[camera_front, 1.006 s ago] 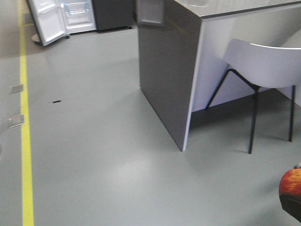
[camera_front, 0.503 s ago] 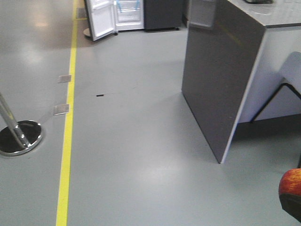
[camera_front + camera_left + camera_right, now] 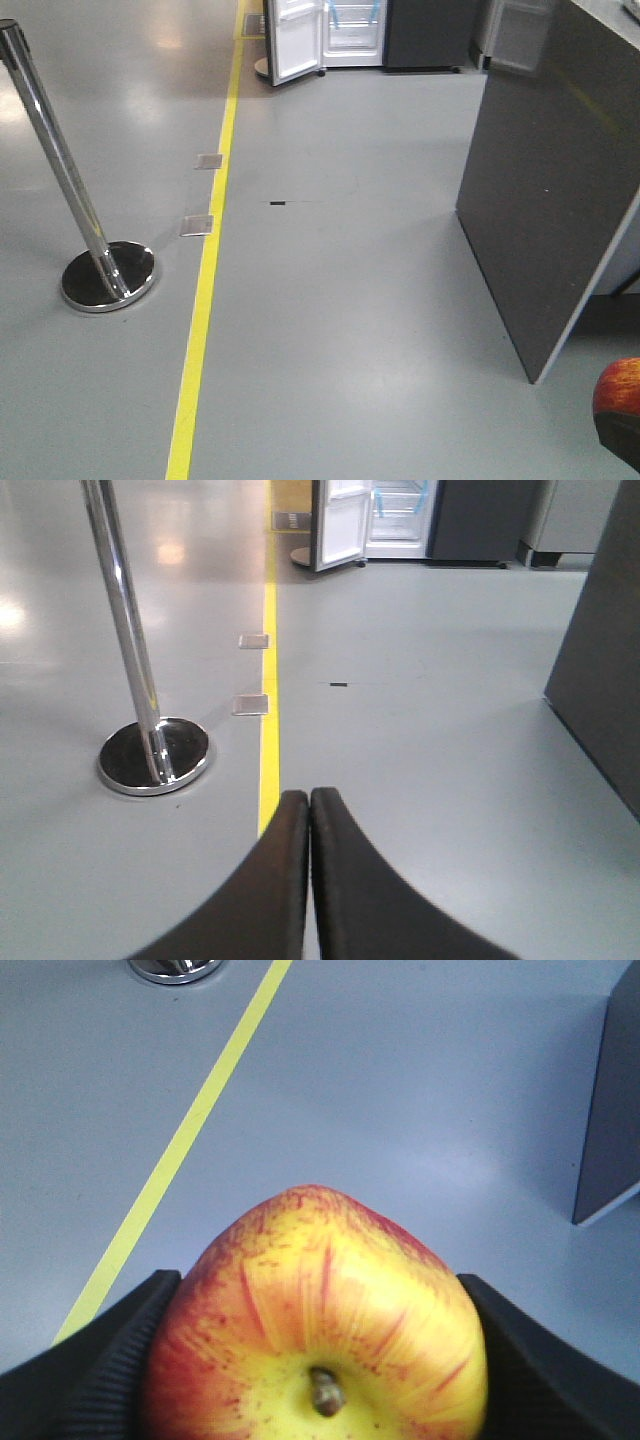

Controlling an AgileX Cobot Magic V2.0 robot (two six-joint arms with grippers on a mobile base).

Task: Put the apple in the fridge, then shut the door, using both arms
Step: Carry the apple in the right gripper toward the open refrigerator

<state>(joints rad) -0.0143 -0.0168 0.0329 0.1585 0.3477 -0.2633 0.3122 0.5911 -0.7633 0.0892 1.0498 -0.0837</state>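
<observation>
Front view: high, angled down toward the distant fridge (image 3: 350, 35). Left wrist view: lower, same heading, sharing fridge, yellow line (image 3: 205, 280), post (image 3: 100, 270). Right wrist view: close on apple (image 3: 315, 1330), facing floor (image 3: 400, 1110).

The apple (image 3: 617, 388) is only a red-orange sliver at the front view's right edge; in the right wrist view its underside runs off the bottom, and the right end effector (image 3: 318, 1285) gripping it shows just two dark pads cut by the corners; the fridge (image 3: 355, 35) and its door (image 3: 293, 40) lose their tops to the upper edge; shelf contents too small to tell.
</observation>
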